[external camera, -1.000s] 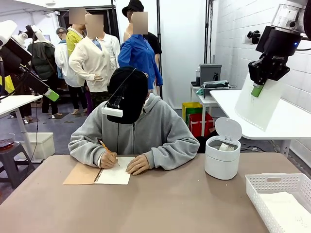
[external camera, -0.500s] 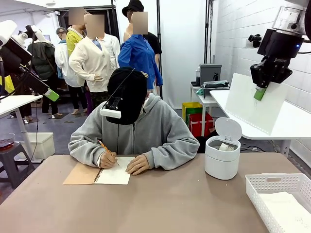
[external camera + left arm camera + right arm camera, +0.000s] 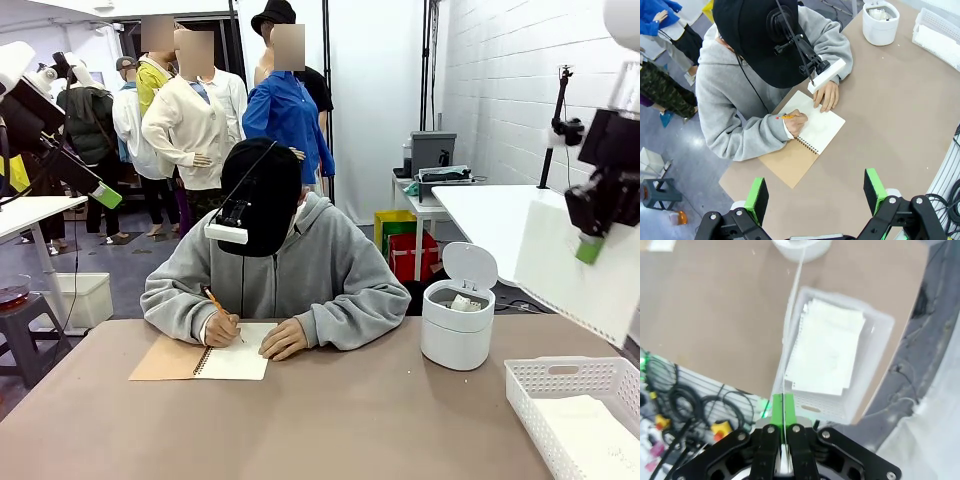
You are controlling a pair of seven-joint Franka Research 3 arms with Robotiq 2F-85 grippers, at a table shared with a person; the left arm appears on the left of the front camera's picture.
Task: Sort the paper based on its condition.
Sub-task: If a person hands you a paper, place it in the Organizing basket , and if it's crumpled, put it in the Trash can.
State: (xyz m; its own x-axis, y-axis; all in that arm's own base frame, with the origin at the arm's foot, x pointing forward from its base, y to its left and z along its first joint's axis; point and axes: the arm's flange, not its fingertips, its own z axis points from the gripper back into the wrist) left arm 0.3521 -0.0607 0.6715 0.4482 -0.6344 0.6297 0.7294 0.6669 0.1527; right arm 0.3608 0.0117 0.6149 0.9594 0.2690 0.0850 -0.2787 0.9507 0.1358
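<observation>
Front view: your right gripper [image 3: 590, 247] is pinching a flat sheet [image 3: 580, 275] by its edge, hanging high above the white basket [image 3: 560, 385].
Left gripper [image 3: 815, 192]: jaws are standing wide, holding nothing.
Handling: the sheet is looking light and floppy; you're best gripping near an edge, gently.
Other paper: flat sheets are lying in the basket, wads in the open bin [image 3: 457, 325].
Surface: you're working over a plain brown table [image 3: 330, 420]; a person is writing in a notebook [image 3: 205, 361] opposite.

Brown table [image 3: 330, 420] carries notebook [image 3: 200, 362], white bin [image 3: 458, 325], basket [image 3: 570, 405].
</observation>
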